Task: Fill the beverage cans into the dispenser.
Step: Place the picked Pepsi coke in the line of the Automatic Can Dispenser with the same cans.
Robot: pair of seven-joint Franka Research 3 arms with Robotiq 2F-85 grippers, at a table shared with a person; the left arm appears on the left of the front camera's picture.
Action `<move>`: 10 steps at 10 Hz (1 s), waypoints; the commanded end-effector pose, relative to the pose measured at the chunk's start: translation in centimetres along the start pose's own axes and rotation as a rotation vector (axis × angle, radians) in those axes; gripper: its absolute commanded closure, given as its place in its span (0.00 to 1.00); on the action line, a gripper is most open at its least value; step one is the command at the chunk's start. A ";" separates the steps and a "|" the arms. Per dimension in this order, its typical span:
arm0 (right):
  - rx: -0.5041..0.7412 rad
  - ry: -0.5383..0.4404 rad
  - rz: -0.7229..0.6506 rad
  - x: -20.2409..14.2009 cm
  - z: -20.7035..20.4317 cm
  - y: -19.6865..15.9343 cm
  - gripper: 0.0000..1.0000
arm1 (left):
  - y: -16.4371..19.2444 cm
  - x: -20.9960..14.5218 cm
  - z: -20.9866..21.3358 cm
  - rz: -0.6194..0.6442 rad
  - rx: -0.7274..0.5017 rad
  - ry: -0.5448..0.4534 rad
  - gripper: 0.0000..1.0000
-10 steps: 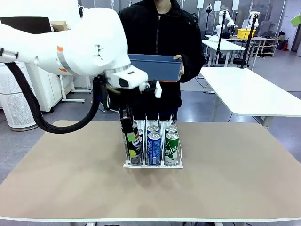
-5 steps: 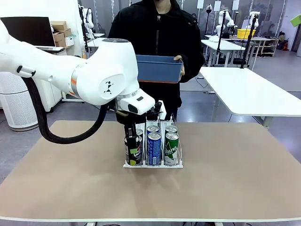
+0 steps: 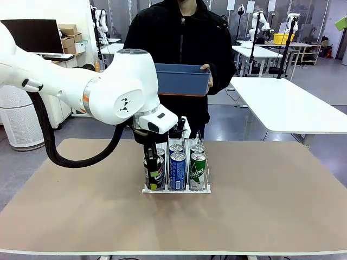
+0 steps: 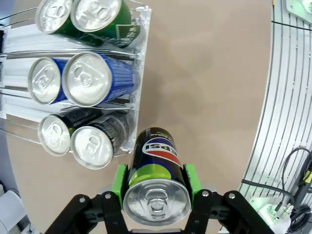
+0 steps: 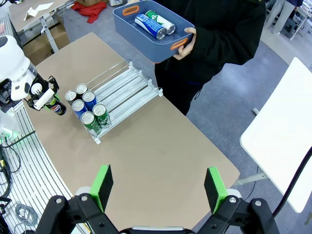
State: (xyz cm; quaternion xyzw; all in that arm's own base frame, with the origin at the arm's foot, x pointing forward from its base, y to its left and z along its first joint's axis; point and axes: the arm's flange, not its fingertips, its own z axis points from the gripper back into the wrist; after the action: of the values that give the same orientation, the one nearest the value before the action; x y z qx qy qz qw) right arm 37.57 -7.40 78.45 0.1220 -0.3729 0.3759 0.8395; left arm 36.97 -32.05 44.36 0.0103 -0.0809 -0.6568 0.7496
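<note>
While the left arm reaches over the middle of the table (image 3: 260, 206), the left gripper (image 4: 155, 179) is clenched on a black can (image 4: 155, 148) with a red and blue logo, and a green pad (image 4: 118, 176) presses each side just below its silver top. That can hangs roughly upright on the near side of the dispenser (image 5: 127, 84), just outside the front wall of its left lane. Its base is a little above the tabletop. Inside the rack six cans crowd the near end, two to a lane: black cans (image 4: 90, 146) on the left, blue cans (image 3: 178, 169) in the middle and green cans (image 3: 198, 169) on the right. The far stretch of every lane lies bare. At the far edge a person (image 3: 184, 38) holds a blue tub (image 3: 181, 81) in front of the body, with a hand (image 3: 206, 68) on its right end. In the tub a loose blue can (image 5: 149, 26) and a loose green can (image 5: 162, 20) lie side by side. High above the table, the right gripper (image 5: 158, 187) hangs with its fingers spread wide, grasping nothing.
</note>
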 end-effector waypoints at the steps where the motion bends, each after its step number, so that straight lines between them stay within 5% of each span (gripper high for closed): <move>1: 0.010 -0.011 0.003 0.0 -0.2 0.1 0.00 | 0.7 -0.1 -0.3 0.055 0.104 -0.004 0.42; 10: 0.010 -0.011 0.003 0.0 -0.2 0.1 0.00 | 4.1 -0.2 -3.0 0.128 0.147 -0.038 0.42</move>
State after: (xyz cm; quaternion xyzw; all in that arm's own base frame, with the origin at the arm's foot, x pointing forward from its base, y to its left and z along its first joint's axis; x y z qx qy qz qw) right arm 37.57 -7.41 78.45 0.1219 -0.3729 0.3758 0.8395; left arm 40.27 -31.76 41.84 0.0252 -0.1195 -0.6128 0.7807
